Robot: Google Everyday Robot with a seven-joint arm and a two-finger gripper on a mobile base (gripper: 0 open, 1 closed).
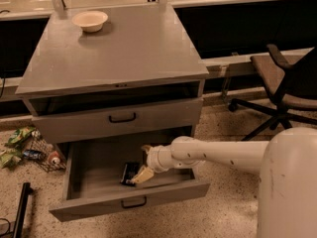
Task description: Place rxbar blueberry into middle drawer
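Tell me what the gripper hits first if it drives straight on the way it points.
The gripper, inside the open middle drawer and pointing toward the picture's left, would likely meet the rxbar blueberry first: it lies right at its tip. Depth is unclear; past it comes the drawer's left wall.

Dim warm light, perhaps from overhead; gripper [143,162] low inside the shadowed middle drawer [99,208]
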